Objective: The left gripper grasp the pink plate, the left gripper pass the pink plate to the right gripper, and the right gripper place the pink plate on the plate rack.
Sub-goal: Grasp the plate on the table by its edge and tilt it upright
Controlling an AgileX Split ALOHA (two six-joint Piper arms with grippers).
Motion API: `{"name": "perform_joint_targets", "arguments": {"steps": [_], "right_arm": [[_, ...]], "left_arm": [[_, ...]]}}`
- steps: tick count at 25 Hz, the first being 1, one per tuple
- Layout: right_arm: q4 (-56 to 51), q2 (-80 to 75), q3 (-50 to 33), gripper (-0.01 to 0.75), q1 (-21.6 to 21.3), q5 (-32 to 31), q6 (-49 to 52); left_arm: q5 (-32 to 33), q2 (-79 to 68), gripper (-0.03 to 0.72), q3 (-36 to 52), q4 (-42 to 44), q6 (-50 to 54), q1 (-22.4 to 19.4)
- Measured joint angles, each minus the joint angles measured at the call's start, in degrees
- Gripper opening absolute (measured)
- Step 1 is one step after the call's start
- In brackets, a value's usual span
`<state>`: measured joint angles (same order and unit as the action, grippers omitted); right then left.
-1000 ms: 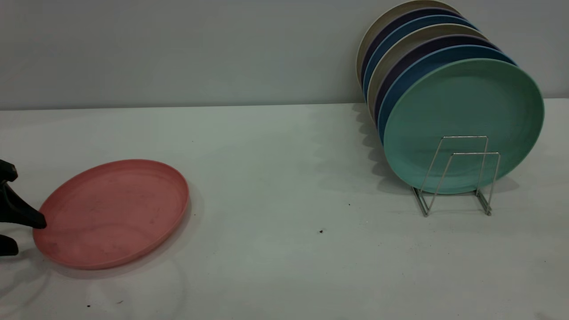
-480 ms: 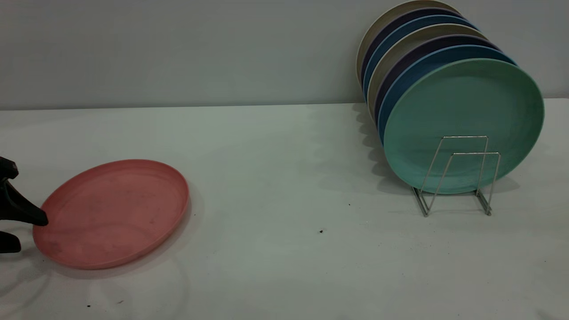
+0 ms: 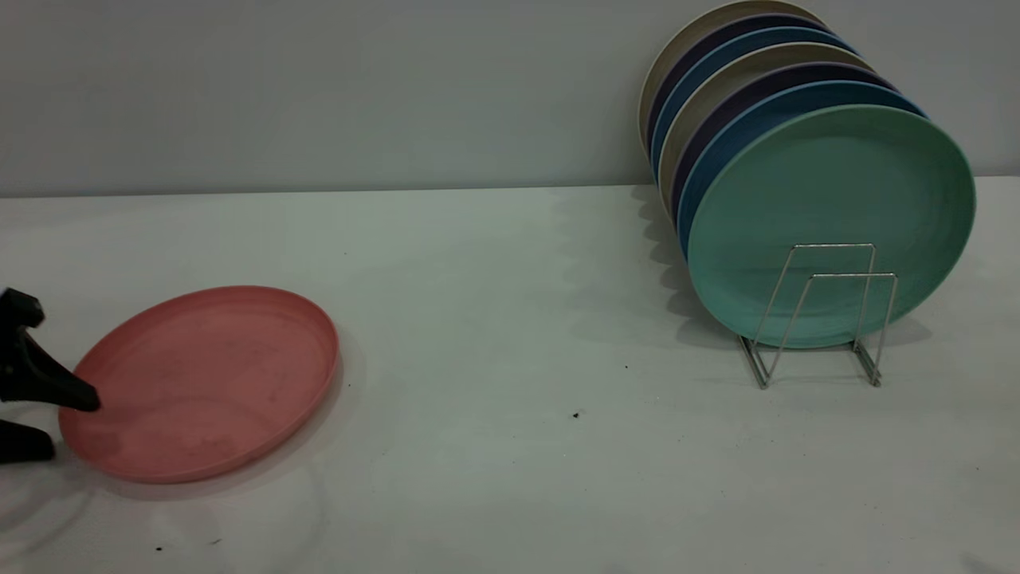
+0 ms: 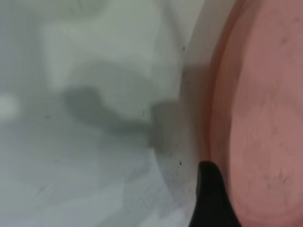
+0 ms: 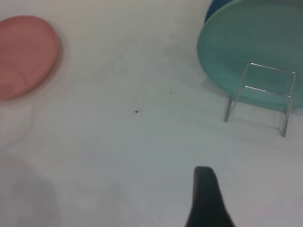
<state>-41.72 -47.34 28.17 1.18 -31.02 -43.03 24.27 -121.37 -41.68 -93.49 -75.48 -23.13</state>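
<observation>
Fingers (image 3: 68, 395) of my left gripper (image 3: 56, 418) spread around the round salmon-pink plastic plate's (image 3: 207, 383) rim on the bench, I should seat deeper before pinching.

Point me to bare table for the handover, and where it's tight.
Free: the wide table stretch between the pink plate and the plate rack, plus the front strip. Tight: the left gripper, open at the plate's left rim; stacked plates fill the rack behind the mint-green plate.
</observation>
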Motion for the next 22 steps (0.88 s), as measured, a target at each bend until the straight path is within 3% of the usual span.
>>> {"name": "perform_joint_targets", "arguments": {"steps": [11,15,18,20,22], "right_arm": [[0.0,0.0,0.0,0.527,0.0,0.0,0.0],[0.0,0.0,0.0,0.527,0.0,0.0,0.0],[-0.1,0.0,0.0,0.527,0.0,-0.1,0.0],[-0.2,0.0,0.0,0.527,0.0,-0.4,0.0],[-0.7,0.0,0.0,0.527,0.0,-1.0,0.0]], "left_arm": [[0.6,-2.7,0.465,-1.2,-1.6,-2.5,0.0],[1.0,-4.8,0.294,-1.2,-1.9,-3.3,0.0],[1.3,-5.6,0.086,-1.2,-4.9,-6.5,0.0],[1.8,-5.7,0.029,-1.4,-6.8,-8.9,0.0],[3.0,-5.8,0.019,-2.1,-7.2,-10.1,0.0]]}}
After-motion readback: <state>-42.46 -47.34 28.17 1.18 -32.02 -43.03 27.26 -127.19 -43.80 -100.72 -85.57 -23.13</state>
